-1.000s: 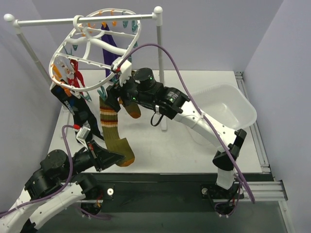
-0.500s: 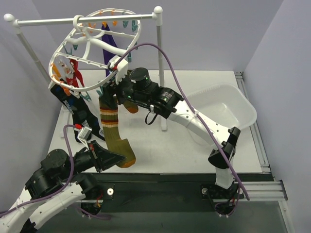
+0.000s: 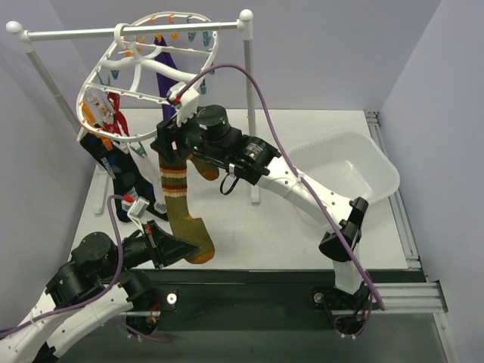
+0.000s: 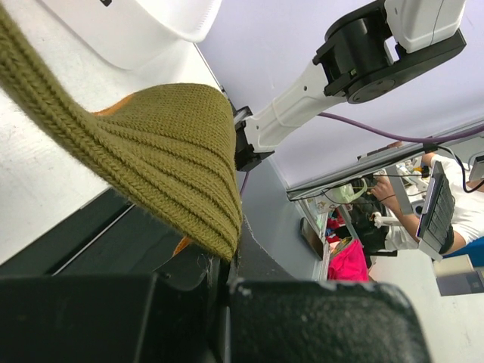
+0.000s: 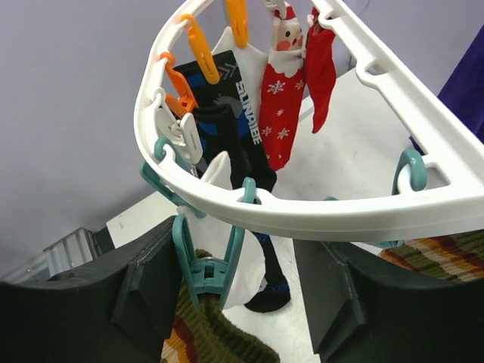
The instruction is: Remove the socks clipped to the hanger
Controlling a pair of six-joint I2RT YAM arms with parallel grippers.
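Knit against moulded plastic
I see the olive sock (image 4: pixel 166 159) as coarse ribbed knit, matt and fuzzy; the hanger (image 5: pixel 302 215) is smooth white plastic with a slight sheen (its teal clip (image 5: pixel 206 265) likewise), the basin (image 3: pixel 355 162) glossy.

1. Look at the black sock (image 5: pixel 240 125) in the right wrist view. It hangs from the hanger and has a word on it.
2. The word is in white capital letters. It runs down the leg of the sock, from the top to the bottom.
3. You can read it as "SUNAIBE", or something close to that. The middle letters are hard to tell.
4. In the top view, the same sock is too small for you to read the word.
5. In the left wrist view, nothing is sharp enough for you to read.
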